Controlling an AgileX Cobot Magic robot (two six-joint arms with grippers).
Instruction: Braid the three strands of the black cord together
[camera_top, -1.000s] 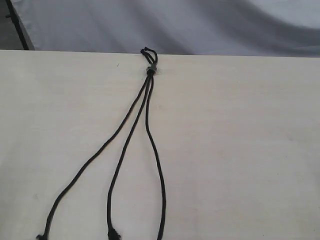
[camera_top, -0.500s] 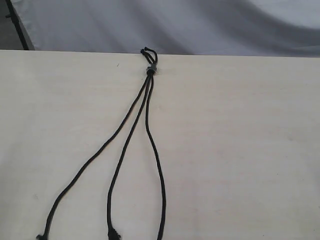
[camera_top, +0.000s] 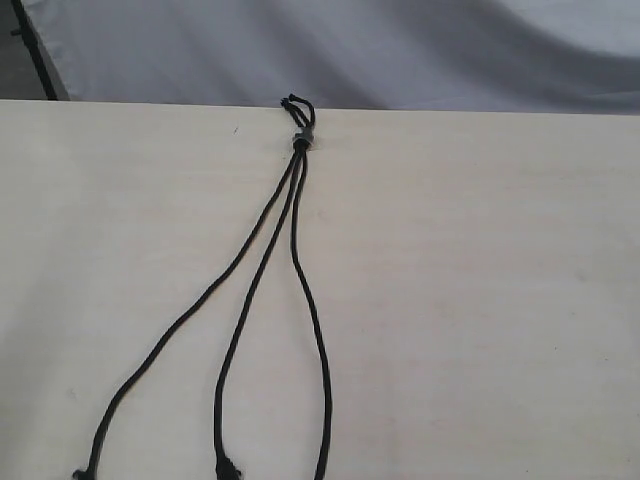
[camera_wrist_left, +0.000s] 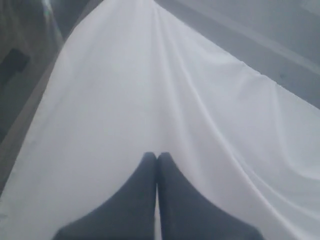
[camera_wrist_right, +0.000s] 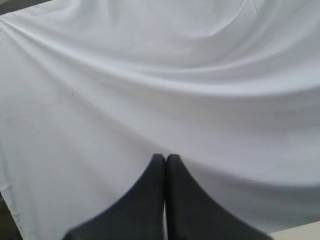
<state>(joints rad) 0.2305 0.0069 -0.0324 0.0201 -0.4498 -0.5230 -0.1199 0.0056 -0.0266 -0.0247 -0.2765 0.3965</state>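
Observation:
The black cord (camera_top: 300, 141) lies on the pale wooden table (camera_top: 480, 300), its knot and short loops at the far edge. From the knot the three strands fan toward the near edge: a left strand (camera_top: 170, 335), a middle strand (camera_top: 240, 330) and a right strand (camera_top: 318, 340). They lie side by side, uncrossed. Neither arm shows in the exterior view. My left gripper (camera_wrist_left: 157, 156) is shut with nothing between its fingers, facing white cloth. My right gripper (camera_wrist_right: 165, 157) is also shut and empty, facing white cloth.
A white cloth backdrop (camera_top: 350, 50) hangs behind the table's far edge. A dark frame post (camera_top: 35, 50) stands at the far left corner. The strand ends run off the near edge of the exterior view.

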